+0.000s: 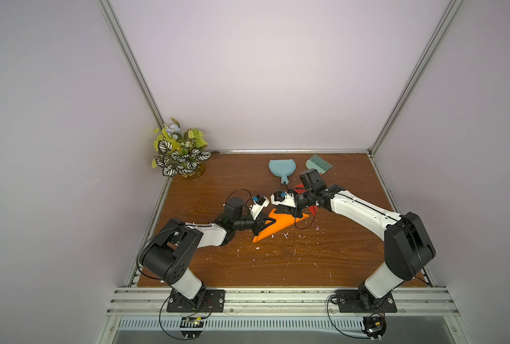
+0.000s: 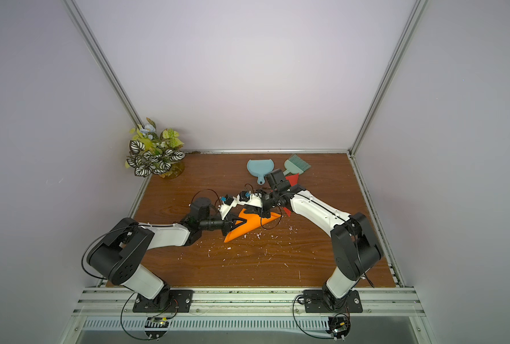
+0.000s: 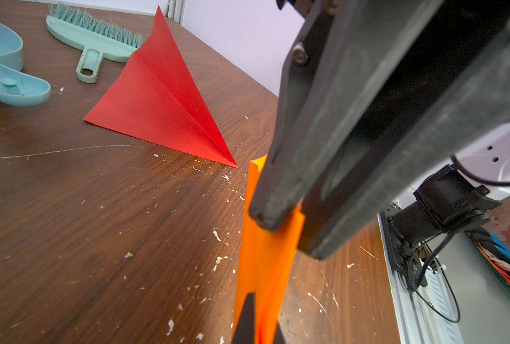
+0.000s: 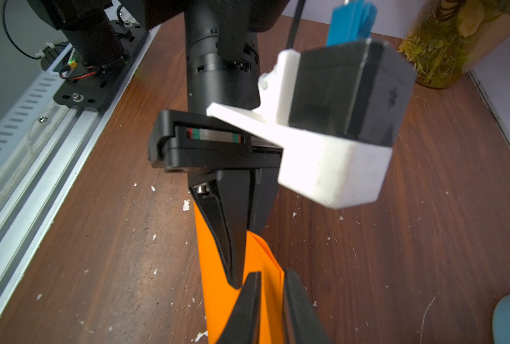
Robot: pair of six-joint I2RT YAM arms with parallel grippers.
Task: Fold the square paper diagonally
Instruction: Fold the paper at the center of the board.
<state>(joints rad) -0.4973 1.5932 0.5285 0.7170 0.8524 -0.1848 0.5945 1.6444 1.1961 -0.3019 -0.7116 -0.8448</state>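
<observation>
The paper [image 1: 280,224], orange, sits about mid-bench [image 1: 277,268]. It is folded over into a triangle, with one long edge on the wood. In both wrist views the upper layers stand up off the surface and are not pressed flat.

The left gripper [image 4: 235,281] is clamped tight on the raised part, fingertips together. The right gripper [image 3: 289,232] faces it from the other side, just beside it. Its jaws are narrow with the paper between them, but I cannot tell whether they pinch it.

A red paper [image 3: 158,104], folded to a triangle, lies behind the right gripper. Nearer the back edge are a dustpan [image 1: 280,168] and a brush [image 1: 317,163]. A plant [image 1: 179,152] stands in the back left corner. White scraps [image 1: 285,236] are scattered in front of the paper.
</observation>
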